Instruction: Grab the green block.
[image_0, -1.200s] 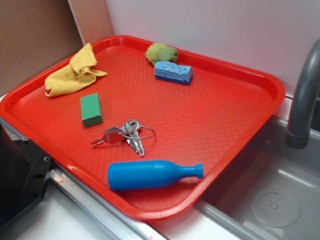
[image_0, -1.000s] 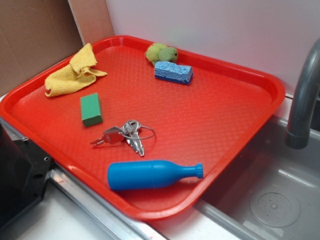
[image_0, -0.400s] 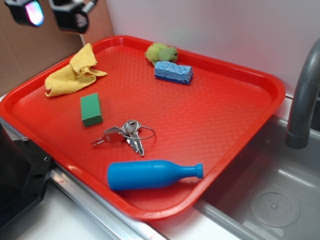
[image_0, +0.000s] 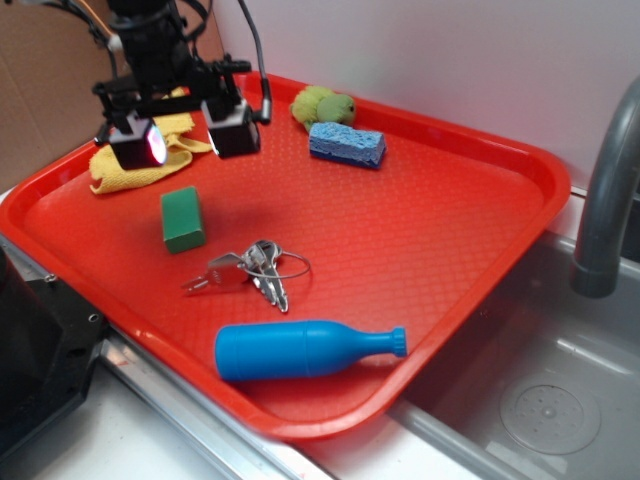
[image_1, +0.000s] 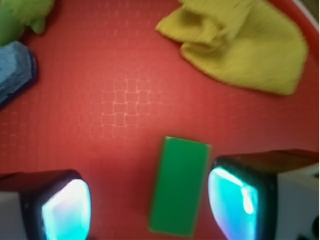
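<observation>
The tool hangs above the red tray, its fingers apart. The green block lies flat just below it, untouched, with the yellow cloth behind.

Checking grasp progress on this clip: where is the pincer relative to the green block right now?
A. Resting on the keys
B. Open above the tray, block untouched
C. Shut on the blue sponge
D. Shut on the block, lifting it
B: the pincer is open above the red tray, and the green block lies flat and untouched, showing between its fingers in the wrist view.
</observation>
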